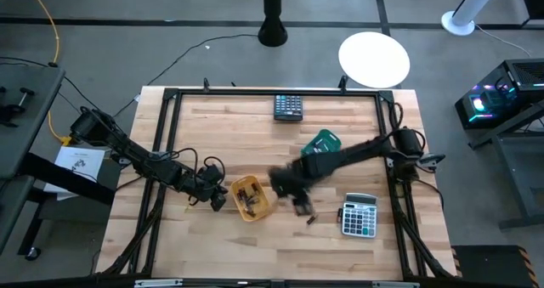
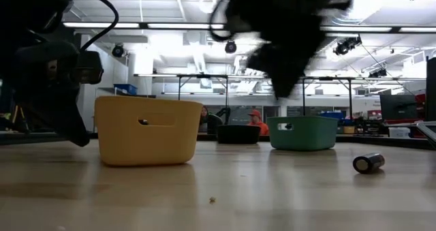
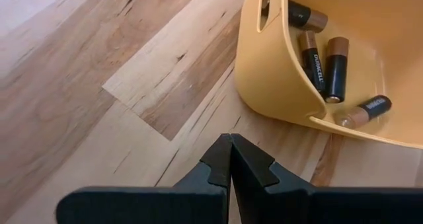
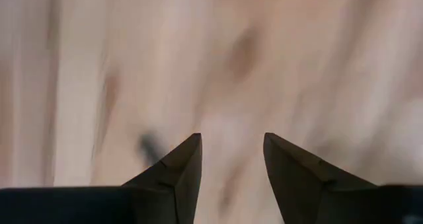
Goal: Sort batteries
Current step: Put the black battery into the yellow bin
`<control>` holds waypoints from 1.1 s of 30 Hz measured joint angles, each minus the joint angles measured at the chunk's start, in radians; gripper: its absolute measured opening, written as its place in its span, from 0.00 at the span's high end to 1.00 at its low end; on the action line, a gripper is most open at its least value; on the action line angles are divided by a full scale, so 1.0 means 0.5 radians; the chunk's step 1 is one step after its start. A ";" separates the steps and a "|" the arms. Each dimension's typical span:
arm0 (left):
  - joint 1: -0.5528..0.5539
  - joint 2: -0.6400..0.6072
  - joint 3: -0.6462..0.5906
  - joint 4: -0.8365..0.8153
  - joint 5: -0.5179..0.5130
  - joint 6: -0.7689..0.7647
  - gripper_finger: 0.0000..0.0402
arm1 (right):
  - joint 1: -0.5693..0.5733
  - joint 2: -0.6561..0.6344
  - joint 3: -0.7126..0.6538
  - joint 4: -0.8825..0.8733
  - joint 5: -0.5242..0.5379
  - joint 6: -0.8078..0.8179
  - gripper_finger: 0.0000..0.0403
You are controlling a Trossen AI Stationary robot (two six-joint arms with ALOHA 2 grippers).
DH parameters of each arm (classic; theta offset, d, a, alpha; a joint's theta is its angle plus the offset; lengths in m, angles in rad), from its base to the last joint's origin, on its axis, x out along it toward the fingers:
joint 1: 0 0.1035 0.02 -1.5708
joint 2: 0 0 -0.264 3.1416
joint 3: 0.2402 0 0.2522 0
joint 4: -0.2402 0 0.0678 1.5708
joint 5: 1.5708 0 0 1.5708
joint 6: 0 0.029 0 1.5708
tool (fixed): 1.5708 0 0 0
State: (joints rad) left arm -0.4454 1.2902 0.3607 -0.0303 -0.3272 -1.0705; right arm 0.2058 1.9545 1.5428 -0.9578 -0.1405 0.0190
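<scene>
Wooden table (image 1: 212, 127) is carrying everything, framed by a dark rail.

Right arm is reaching in from the table's right edge toward the middle. Right gripper (image 4: 231, 159) is hanging above bare wood just right of the yellow tray, fingers standing apart with a clear gap, nothing between them. It is showing blurred in the high and low views.

Left arm is coming in from the left edge. Left gripper (image 3: 230, 161) is sitting low near the tabletop just left of the yellow tray, fingers pressed fully together, gripping nothing.

Dark calculator (image 1: 288, 106) is lying near the far edge, grey calculator (image 1: 359, 216) near the right side of the table.

Yellow tray (image 1: 240, 187) is sitting near the table's centre. Teal tray (image 1: 324, 140) is lying farther back and to the right, partly under the right arm.

Batteries (image 3: 334, 69): several are lying inside the yellow tray, black bodies with copper ends, in a loose pile. One loose battery (image 2: 368, 163) is lying on its side on the bare wood, between the yellow tray and the grey calculator, apart from both grippers.
</scene>
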 joint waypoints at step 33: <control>0.000 0.000 -0.001 -0.005 -0.010 0.033 1.00 | 0.000 0.007 -0.021 0.563 0.489 -0.134 0.95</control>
State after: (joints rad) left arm -0.4454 1.2903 0.3603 -0.0326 -0.3321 -1.0538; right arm 0.2056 1.9580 1.5324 -0.6763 0.1041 -0.0482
